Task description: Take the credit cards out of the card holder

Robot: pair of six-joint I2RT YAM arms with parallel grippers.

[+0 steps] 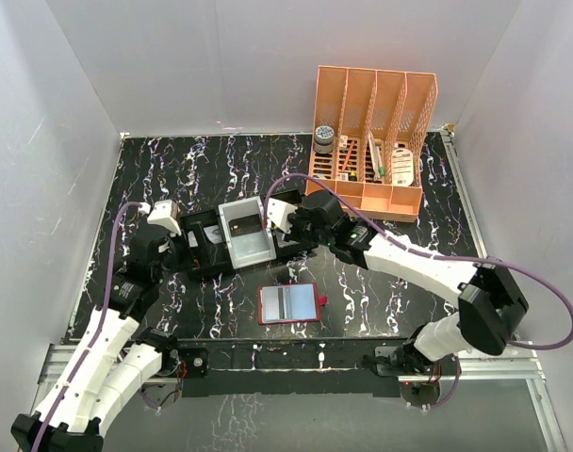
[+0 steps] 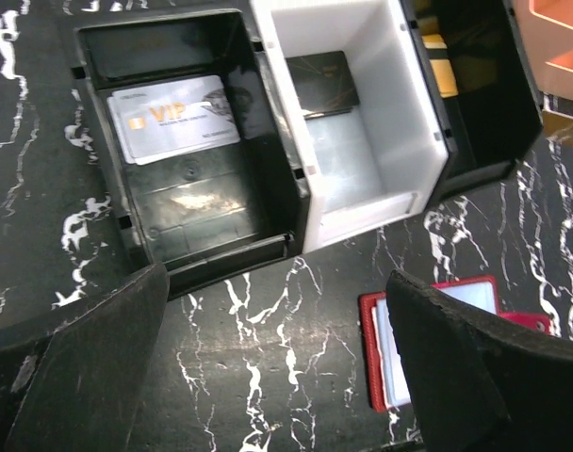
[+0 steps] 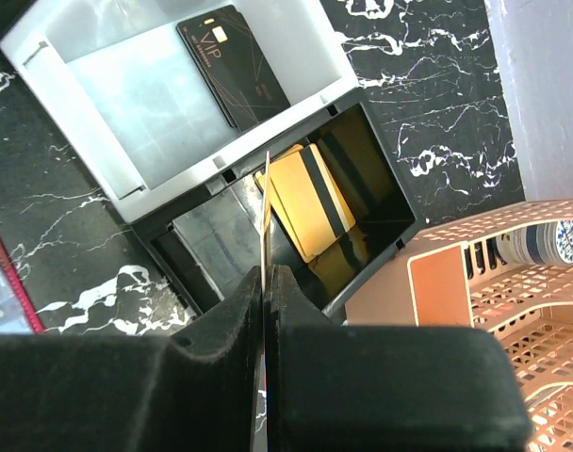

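The right gripper (image 3: 268,287) pinches a credit card (image 3: 267,207) edge-on above the tray (image 3: 392,169) (left gripper (image 2: 277,367) gapes empty), so a slight grip may let it slip outside.

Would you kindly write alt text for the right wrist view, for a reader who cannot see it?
The right gripper, shut, pinches a thin card edge-on over a black tray compartment holding a gold striped card. Beside it, a white compartment holds a black card.
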